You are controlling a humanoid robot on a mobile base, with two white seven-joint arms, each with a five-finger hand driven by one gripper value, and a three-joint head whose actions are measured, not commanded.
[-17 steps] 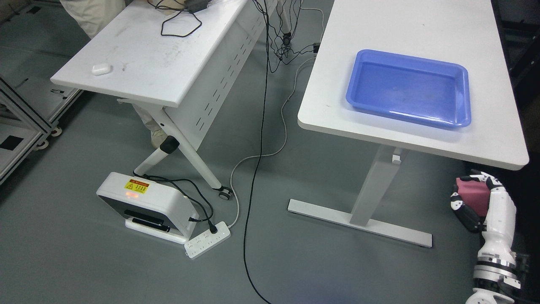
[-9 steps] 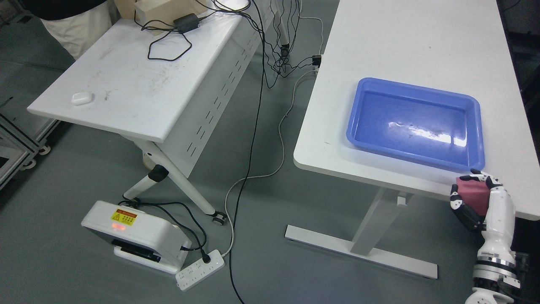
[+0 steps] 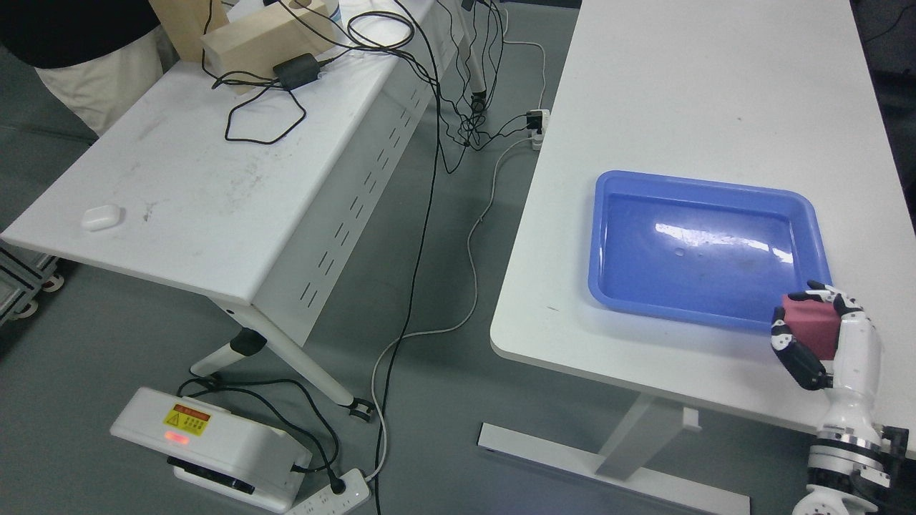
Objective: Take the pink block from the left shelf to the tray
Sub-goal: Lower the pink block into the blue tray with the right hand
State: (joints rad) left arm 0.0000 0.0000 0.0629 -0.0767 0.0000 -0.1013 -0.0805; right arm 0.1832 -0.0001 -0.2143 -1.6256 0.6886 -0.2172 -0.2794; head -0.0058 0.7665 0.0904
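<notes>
My right hand, fingers pinching the pink block, is hovering at the tray's near-right corner; releasing here is risking a rim strike onto the desk.

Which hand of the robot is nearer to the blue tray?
The right hand. It holds the pink block at the near right corner of the blue tray, over the white table. The left hand is not in view.
</notes>
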